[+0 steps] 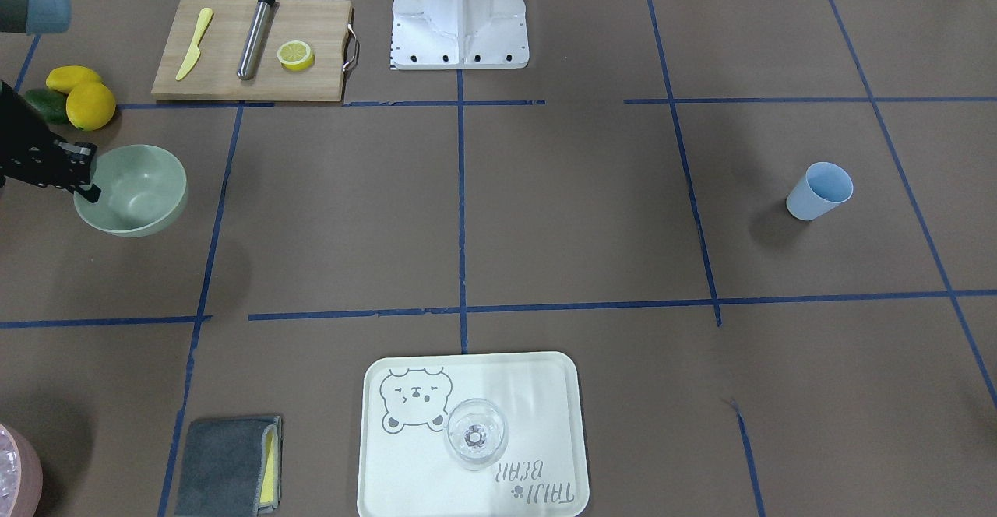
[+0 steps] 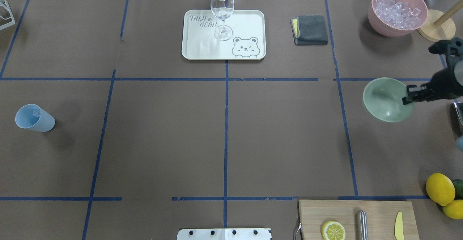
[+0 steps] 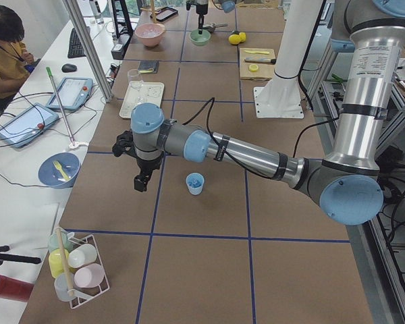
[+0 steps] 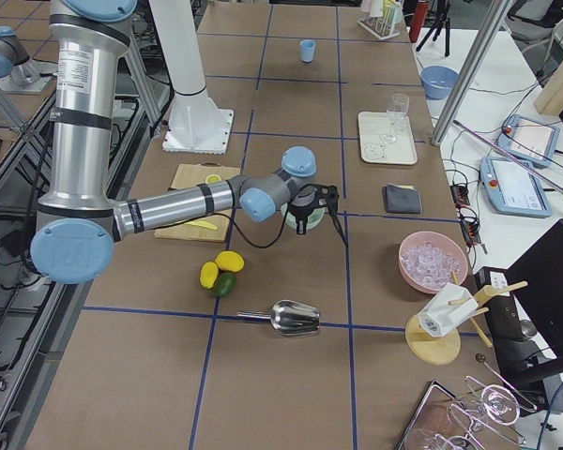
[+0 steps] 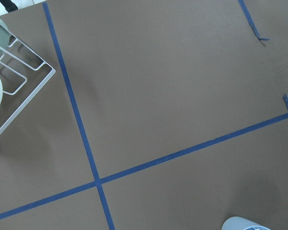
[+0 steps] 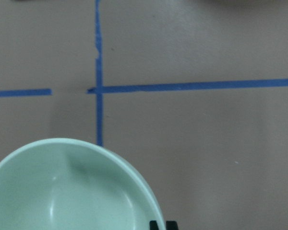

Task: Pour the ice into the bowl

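And the right gripper (image 2: 410, 97) is clamped on the right-hand rim of the round sage-green matte bowl (image 2: 385, 99), at the table's right: a one-sided hold, so it could tip or slip! The small clear ice cubes (image 2: 35, 112) sit far left in the pale blue plastic cup (image 2: 34, 119), well apart from the bowl, so there's spill risk. How wide the left gripper (image 3: 142, 181) is open, can't tell. Brown-paper table (image 2: 162, 142), blue tape grid (image 2: 226, 124); a seated operator (image 3: 3, 50) beyond.

Brown paper-covered table (image 2: 162, 142), blue tape grid (image 2: 225, 124)

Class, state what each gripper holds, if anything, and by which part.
The right gripper appears to pinch the round sage-green matte bowl by its rim. The left gripper carries nothing visible.
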Tool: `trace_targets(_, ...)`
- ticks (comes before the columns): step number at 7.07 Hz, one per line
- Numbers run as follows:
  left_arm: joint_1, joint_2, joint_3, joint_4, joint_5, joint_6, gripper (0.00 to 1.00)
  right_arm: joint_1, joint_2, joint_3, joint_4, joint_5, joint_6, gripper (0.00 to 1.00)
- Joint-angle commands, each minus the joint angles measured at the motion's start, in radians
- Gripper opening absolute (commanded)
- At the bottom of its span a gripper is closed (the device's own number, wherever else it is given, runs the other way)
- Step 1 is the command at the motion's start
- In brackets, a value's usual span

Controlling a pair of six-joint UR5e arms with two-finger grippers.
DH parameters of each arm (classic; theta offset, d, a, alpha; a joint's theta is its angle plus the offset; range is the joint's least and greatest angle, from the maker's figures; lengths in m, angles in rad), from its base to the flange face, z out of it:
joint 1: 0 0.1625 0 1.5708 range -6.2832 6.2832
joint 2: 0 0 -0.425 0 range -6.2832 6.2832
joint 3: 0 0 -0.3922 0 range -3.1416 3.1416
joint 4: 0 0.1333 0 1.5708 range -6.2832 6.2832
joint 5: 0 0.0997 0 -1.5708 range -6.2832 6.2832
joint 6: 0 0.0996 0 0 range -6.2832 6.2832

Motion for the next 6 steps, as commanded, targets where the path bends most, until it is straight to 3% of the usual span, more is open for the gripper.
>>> trace_targets(1, 0.001, 0.012, 0.002, -0.042, -0.003, -0.003, 1.00, -0.201, 0.307, 0.001, -0.132, -0.059, 0.317, 0.00)
trace_targets(2, 0.007, 0.010, 0.002, -0.059, -0.006, 0.000, 1.00, -0.291, 0.442, -0.050, -0.186, -0.152, 0.369, 0.00)
trace_targets(4, 0.107, 0.009, 0.005, -0.190, -0.003, -0.004, 1.00, -0.405, 0.623, -0.197, -0.177, -0.225, 0.495, 0.00)
trace_targets(5, 0.130, 0.001, -0.004, -0.247, 0.008, -0.007, 1.00, -0.460, 0.712, -0.295, -0.170, -0.312, 0.525, 0.00)
trace_targets(6, 0.135, 0.007, -0.011, -0.252, 0.008, -0.087, 1.00, -0.500, 0.765, -0.388, -0.115, -0.349, 0.571, 0.00)
